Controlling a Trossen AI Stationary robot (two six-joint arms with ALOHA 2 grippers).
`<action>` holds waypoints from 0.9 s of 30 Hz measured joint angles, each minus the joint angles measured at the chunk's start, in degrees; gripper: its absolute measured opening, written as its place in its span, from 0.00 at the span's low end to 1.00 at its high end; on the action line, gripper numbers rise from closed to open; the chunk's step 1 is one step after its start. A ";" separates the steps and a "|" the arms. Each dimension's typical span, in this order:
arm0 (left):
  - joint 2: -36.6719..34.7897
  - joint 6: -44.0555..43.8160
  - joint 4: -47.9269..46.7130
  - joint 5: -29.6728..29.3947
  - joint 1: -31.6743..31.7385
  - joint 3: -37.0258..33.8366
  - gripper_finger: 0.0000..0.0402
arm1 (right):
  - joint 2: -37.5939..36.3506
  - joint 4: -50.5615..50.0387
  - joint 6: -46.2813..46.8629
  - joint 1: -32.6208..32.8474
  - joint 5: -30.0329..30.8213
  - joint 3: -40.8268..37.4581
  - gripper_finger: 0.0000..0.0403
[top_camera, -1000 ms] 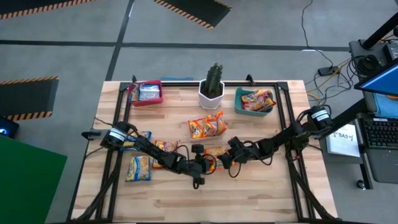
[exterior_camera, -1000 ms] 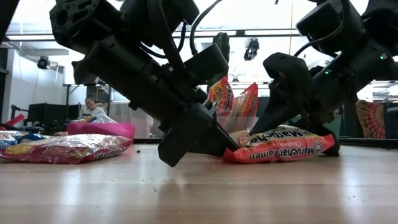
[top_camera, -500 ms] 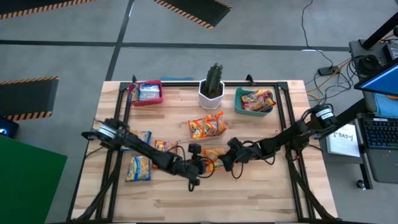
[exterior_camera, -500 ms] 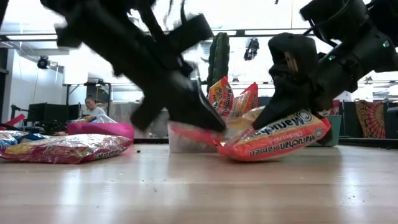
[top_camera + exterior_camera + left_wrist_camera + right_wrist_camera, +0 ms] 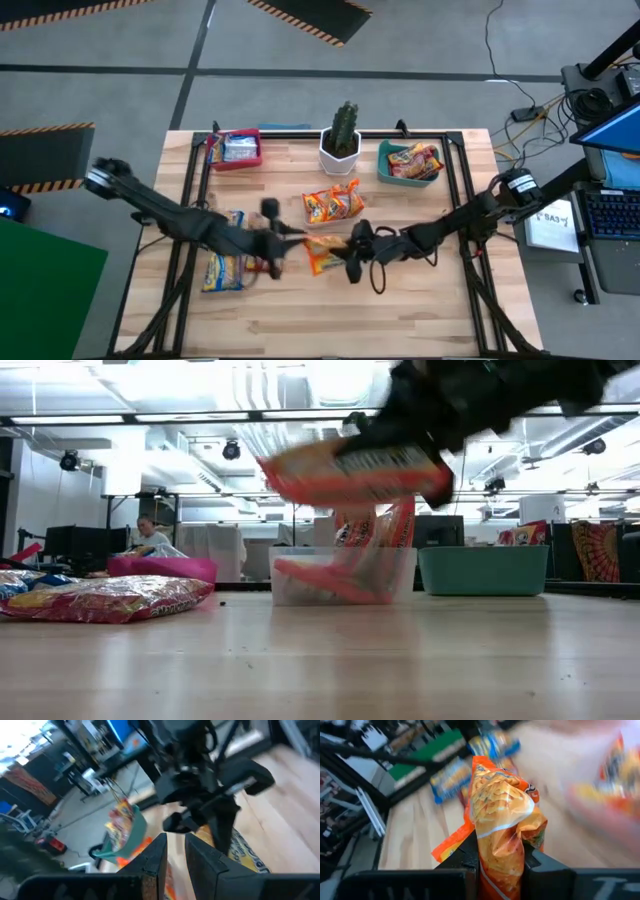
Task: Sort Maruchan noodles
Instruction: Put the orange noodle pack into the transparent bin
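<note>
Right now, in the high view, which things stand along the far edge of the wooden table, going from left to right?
Red rectangular plastic bin holding yellow-and-blue noodle packets → green cactus in a white pot → teal rectangular plastic bin holding orange and red noodle packets.

cactus pot (image 5: 340, 148) between 2 bins, packet (image 5: 322, 252) in right tool (image 5: 349, 262)
</note>
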 joint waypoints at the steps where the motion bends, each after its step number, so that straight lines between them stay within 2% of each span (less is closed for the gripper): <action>1: -2.71 -0.10 0.09 0.00 0.00 -1.07 0.13 | 0.00 -0.72 -1.34 -0.28 0.47 1.62 0.11; 4: -10.11 -0.81 1.75 -0.27 0.02 -5.40 0.13 | 0.00 -9.28 -2.24 -1.97 0.74 7.84 0.11; 10: -21.33 -1.30 10.62 -0.46 0.25 -14.99 0.13 | 0.34 -42.83 3.32 -7.85 1.83 23.92 0.11; 13: -25.33 -1.29 11.66 -0.47 0.26 -17.26 0.13 | 1.11 -54.34 5.01 -10.81 2.84 30.06 0.11; 16: -28.13 -1.53 12.15 -0.52 0.26 -18.16 0.13 | 1.82 -59.92 5.16 -13.64 2.57 34.54 0.12; 19: -29.65 -1.55 12.05 -0.51 0.26 -18.66 0.13 | 2.95 -61.17 5.05 -16.09 1.97 36.96 0.12; 27: -30.11 -1.55 11.75 -0.48 0.26 -18.88 0.13 | 8.57 -63.50 4.87 -20.13 -4.48 40.11 0.12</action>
